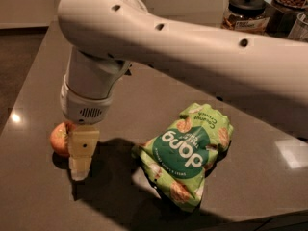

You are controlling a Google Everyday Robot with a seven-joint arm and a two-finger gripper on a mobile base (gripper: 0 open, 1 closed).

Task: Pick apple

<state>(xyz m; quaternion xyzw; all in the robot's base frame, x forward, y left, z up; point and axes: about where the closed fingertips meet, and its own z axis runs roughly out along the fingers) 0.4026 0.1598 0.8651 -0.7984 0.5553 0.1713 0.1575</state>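
Observation:
The apple [58, 138] is small, round and red-orange, and lies on the dark table [269, 177] at the left. Only its left part shows; the rest is hidden behind my gripper. My gripper [81, 154] hangs from the big white arm [183, 42], points down at a slant and reaches the table surface right at the apple's right side, partly in front of it. I cannot tell whether it touches the apple.
A green snack bag [188, 153] lies to the right of the gripper, a short gap away. Dark-lidded jars [246, 11] stand at the back right. The table's left edge runs close to the apple, and its front edge is near the bag.

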